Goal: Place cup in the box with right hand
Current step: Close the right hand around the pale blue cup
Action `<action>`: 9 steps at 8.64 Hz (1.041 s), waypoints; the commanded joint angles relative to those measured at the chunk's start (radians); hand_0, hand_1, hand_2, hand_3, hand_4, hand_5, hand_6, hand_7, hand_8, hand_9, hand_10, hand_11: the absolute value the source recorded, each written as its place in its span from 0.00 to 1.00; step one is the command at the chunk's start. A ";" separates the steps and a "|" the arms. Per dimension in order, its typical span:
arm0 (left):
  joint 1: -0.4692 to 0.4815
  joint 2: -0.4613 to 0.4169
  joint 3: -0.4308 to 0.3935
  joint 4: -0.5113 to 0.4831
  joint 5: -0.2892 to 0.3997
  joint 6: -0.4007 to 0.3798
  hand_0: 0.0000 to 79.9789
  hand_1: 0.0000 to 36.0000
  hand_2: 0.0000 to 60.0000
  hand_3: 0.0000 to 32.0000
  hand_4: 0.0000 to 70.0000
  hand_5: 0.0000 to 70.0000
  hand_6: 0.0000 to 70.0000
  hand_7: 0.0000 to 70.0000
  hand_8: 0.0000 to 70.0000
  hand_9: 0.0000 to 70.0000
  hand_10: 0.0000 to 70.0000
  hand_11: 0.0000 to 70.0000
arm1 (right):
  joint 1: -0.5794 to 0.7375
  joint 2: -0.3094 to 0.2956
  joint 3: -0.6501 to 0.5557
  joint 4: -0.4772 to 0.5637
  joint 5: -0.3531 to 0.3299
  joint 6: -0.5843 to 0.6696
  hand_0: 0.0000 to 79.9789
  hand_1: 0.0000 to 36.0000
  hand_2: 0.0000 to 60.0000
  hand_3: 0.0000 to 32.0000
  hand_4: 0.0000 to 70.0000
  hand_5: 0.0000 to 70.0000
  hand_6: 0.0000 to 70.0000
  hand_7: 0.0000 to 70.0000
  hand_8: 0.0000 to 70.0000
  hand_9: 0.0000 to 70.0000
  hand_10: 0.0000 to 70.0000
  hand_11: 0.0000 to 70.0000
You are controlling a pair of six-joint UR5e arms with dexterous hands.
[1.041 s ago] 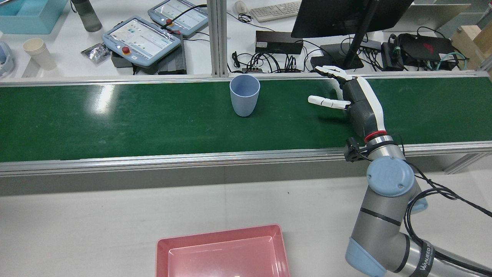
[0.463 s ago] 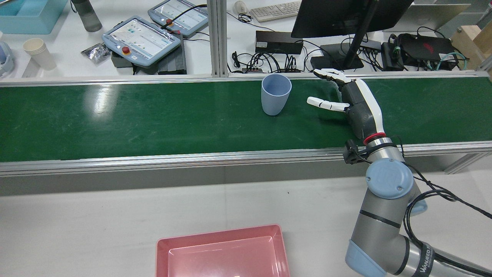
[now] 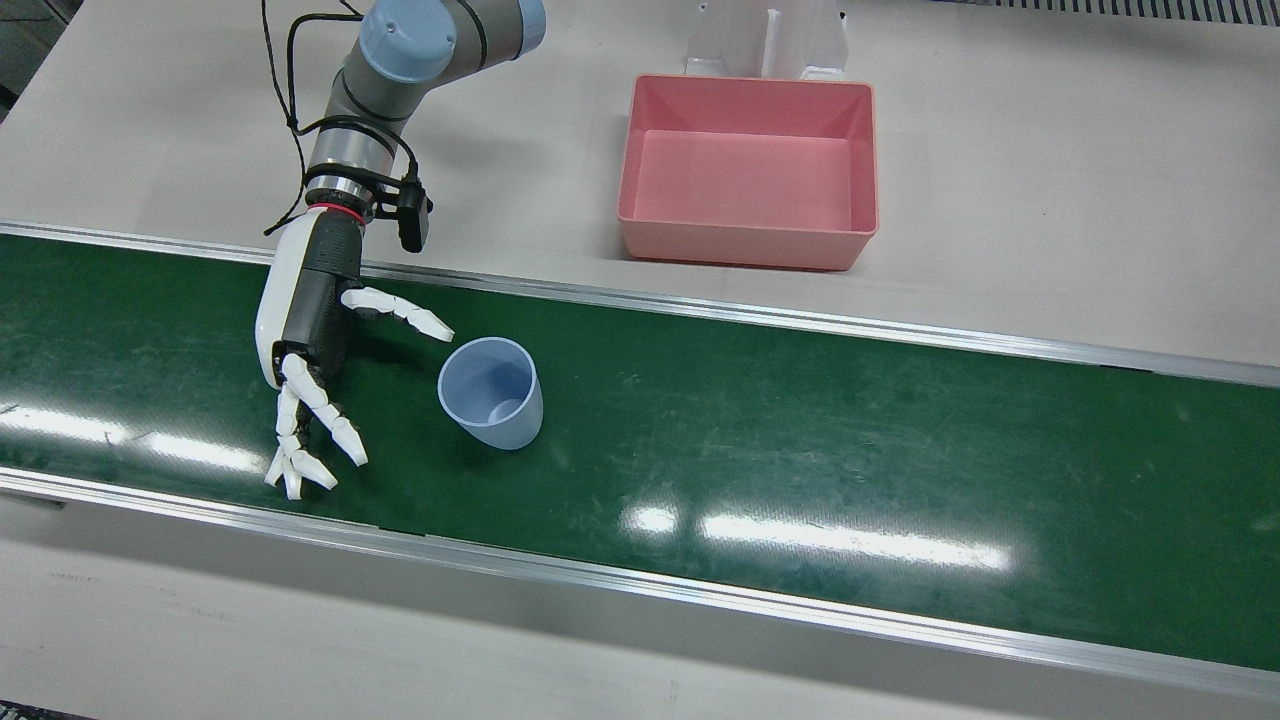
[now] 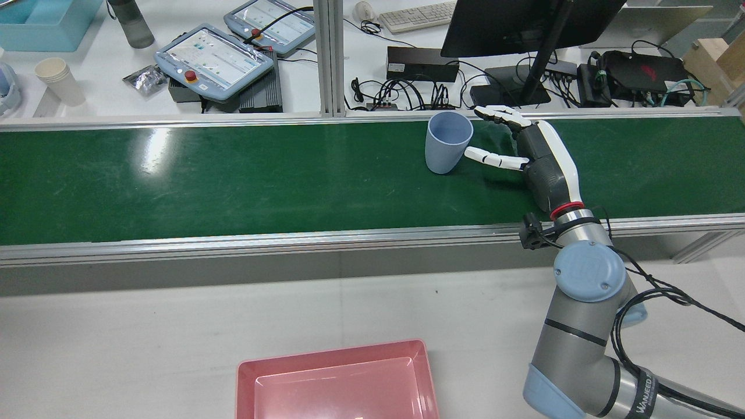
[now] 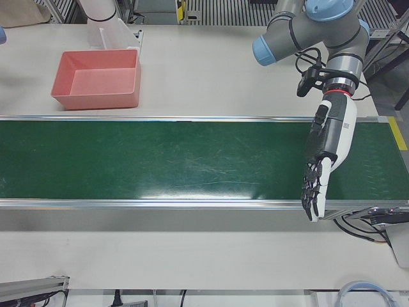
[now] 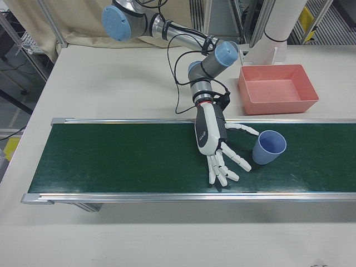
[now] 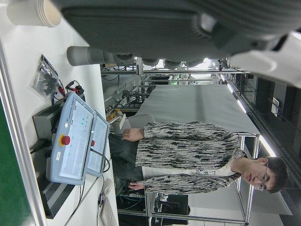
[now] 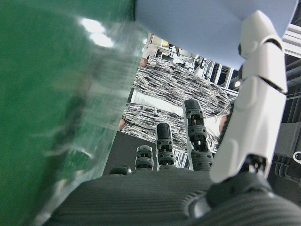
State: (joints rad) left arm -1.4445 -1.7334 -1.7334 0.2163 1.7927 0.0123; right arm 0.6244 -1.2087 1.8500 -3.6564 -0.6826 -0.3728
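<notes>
The cup [image 4: 447,142] stands upright on the green belt surface [image 4: 233,180], and over the last second it has travelled along that belt from well apart to just beside the waiting right hand [image 4: 527,152], whose lower fingertip now sits at or against the cup's side wall; from the rear view contact looks likely, while the front view shows the fingertip [image 3: 437,330] just short of the rim, so I cannot say for certain that they touch. The right hand has barely shifted in that time and is spread wide, released, grasping nothing. My reading is that the cup has arrived in the span of the fingers and the moment to close on it is at hand, before the belt carries it past. The pink box [image 3: 748,170] lies empty on the pale surface beyond the belt's rail, well apart from the cup. The left hand [image 5: 321,169] hangs over the far end of the belt with fingers extended and nothing in it. The right hand view shows the hand's own fingers, blurred green and a pale blue patch, presumably the cup, too close to judge the gap; in the rear view the box is cut off at the bottom edge.
</notes>
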 commanded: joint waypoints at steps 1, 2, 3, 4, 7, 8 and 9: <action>-0.001 0.000 0.000 0.000 -0.001 0.000 0.00 0.00 0.00 0.00 0.00 0.00 0.00 0.00 0.00 0.00 0.00 0.00 | 0.000 0.000 0.000 -0.001 0.000 0.000 0.62 0.52 0.26 0.00 0.24 0.06 0.11 0.45 0.06 0.17 0.00 0.00; -0.001 0.000 0.000 0.000 -0.001 0.000 0.00 0.00 0.00 0.00 0.00 0.00 0.00 0.00 0.00 0.00 0.00 0.00 | 0.000 0.000 0.000 -0.001 0.000 0.000 0.62 0.52 0.27 0.00 0.24 0.06 0.11 0.45 0.06 0.16 0.00 0.00; -0.001 0.000 0.000 0.000 -0.001 0.000 0.00 0.00 0.00 0.00 0.00 0.00 0.00 0.00 0.00 0.00 0.00 0.00 | 0.000 0.000 0.000 -0.001 0.000 0.000 0.62 0.52 0.27 0.00 0.23 0.06 0.11 0.44 0.06 0.16 0.00 0.00; 0.001 0.000 0.000 0.000 -0.001 0.000 0.00 0.00 0.00 0.00 0.00 0.00 0.00 0.00 0.00 0.00 0.00 0.00 | 0.001 0.000 0.000 -0.001 0.000 0.000 0.61 0.52 0.26 0.00 0.22 0.06 0.11 0.44 0.06 0.17 0.00 0.00; 0.001 0.000 0.002 0.000 -0.001 0.000 0.00 0.00 0.00 0.00 0.00 0.00 0.00 0.00 0.00 0.00 0.00 0.00 | 0.003 -0.018 0.005 -0.004 0.017 0.003 0.61 1.00 1.00 0.00 0.44 0.14 0.38 1.00 0.39 0.72 0.16 0.27; 0.000 0.000 0.002 0.000 -0.001 0.000 0.00 0.00 0.00 0.00 0.00 0.00 0.00 0.00 0.00 0.00 0.00 0.00 | 0.004 -0.025 0.005 -0.005 0.018 0.005 0.57 1.00 1.00 0.00 0.71 0.17 0.53 1.00 0.64 1.00 0.37 0.56; -0.001 0.000 0.002 0.000 -0.001 0.000 0.00 0.00 0.00 0.00 0.00 0.00 0.00 0.00 0.00 0.00 0.00 0.00 | 0.006 -0.037 0.012 -0.007 0.020 0.008 0.55 1.00 1.00 0.00 0.94 0.17 0.55 1.00 0.74 1.00 0.49 0.70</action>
State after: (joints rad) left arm -1.4439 -1.7334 -1.7322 0.2163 1.7918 0.0123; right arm 0.6275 -1.2244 1.8538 -3.6598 -0.6696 -0.3699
